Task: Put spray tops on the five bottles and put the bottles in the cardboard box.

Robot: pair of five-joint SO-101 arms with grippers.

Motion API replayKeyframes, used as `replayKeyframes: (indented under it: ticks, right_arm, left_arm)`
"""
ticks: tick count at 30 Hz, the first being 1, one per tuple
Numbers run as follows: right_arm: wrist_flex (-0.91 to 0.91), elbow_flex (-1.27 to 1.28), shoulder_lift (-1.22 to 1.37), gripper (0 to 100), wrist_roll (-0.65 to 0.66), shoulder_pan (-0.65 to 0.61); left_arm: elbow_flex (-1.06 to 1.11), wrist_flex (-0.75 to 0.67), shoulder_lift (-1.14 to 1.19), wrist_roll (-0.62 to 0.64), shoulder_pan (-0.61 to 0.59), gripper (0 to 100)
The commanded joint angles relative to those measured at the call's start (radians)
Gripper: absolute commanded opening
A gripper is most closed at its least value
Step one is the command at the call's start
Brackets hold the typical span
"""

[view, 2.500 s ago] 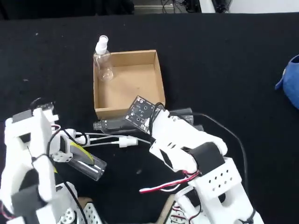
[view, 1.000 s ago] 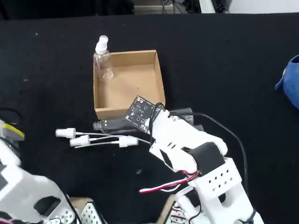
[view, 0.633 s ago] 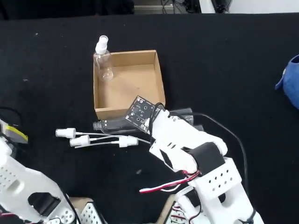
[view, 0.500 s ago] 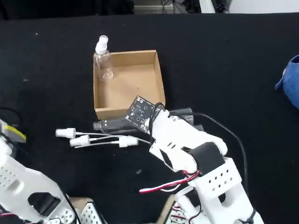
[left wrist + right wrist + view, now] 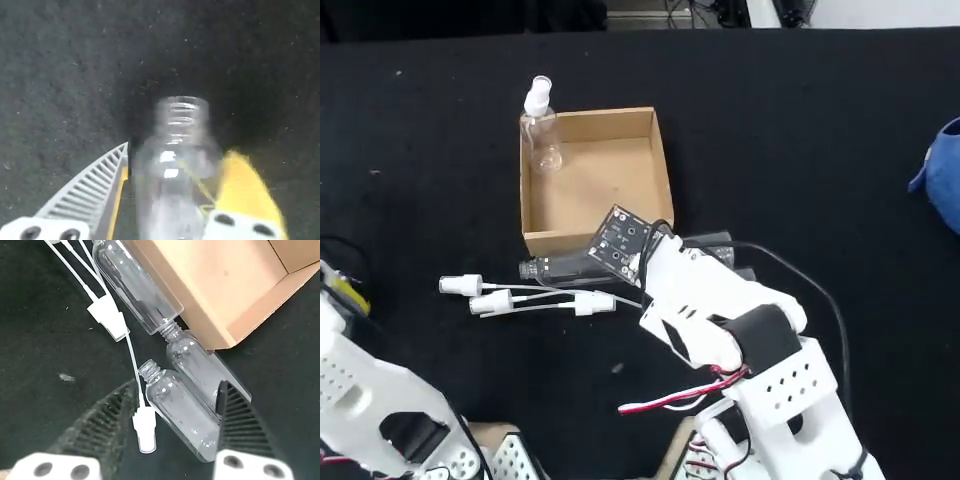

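One black counter (image 5: 800,150) carries the cardboard box (image 5: 595,180), with a capped bottle (image 5: 540,130) upright at its far left corner. The right hand (image 5: 176,386) hangs with fingers spread over three uncapped bottles (image 5: 137,287) lying just beside the box's near wall. The left hand (image 5: 177,152), at the counter's near left edge, is closing around a bare-necked bottle (image 5: 172,185). Four spray tops (image 5: 492,302) lie loose beside the lying bottles.
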Motion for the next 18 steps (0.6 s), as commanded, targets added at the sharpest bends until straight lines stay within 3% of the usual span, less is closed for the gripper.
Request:
replayKeyframes:
  ticks: [1,5,8,12,18]
  right_arm:
    - [-0.025,-0.012,0.042,23.0,0.0,0.014]
    - [-0.046,-0.008,0.045,23.0,-0.002,-0.06]
    - [-0.069,-0.012,0.047,23.0,-0.063,-0.207]
    - [-0.221,0.03,0.111,23.0,-0.192,-0.364]
    - [-0.405,-0.007,0.352,23.0,-0.215,-0.517]
  left_arm:
    - [0.048,-0.003,-0.018,-0.012,-0.016,5]
    - [0.068,-0.009,-0.02,-0.012,-0.053,3]
    - [0.054,-0.005,-0.055,-0.011,-0.094,3]
    - [0.048,-0.009,-0.127,-0.011,-0.177,3]
    - [0.048,-0.009,-0.164,-0.005,-0.265,3]
